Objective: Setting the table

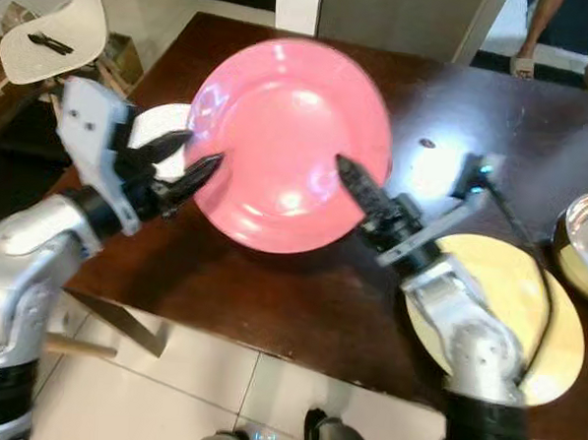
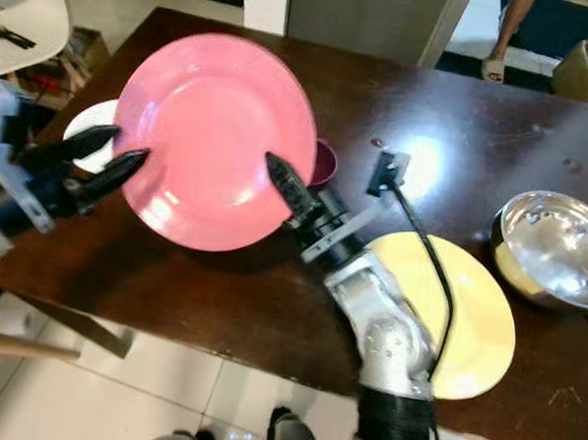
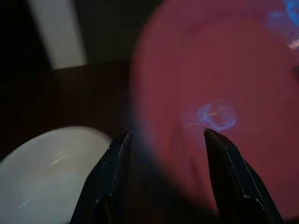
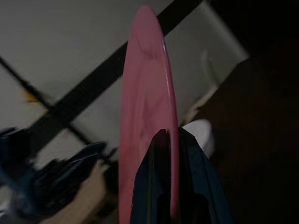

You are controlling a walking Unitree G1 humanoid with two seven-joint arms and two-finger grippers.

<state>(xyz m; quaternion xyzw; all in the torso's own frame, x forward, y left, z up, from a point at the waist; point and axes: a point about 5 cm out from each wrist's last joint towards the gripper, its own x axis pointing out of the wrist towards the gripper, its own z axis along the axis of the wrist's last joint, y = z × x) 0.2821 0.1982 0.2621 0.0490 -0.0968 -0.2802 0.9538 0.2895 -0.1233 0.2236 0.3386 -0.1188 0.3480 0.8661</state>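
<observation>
Above the dark table (image 1: 271, 288), the right gripper (image 2: 281, 188) is pinching one pink plate (image 1: 288, 141) by its rim, while the left gripper (image 1: 183, 165) is gaping open beside it. One yellow plate (image 2: 481, 323), one white dish (image 1: 161, 124) and one steel bowl (image 2: 554, 248) are resting below.

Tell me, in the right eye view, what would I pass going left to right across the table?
Left pincer → pink plate → right pincer, gripping the plate's rim → yellow plate → silver bowl. I leave out the white dish and the dark cup, half hidden behind the pink plate.
</observation>
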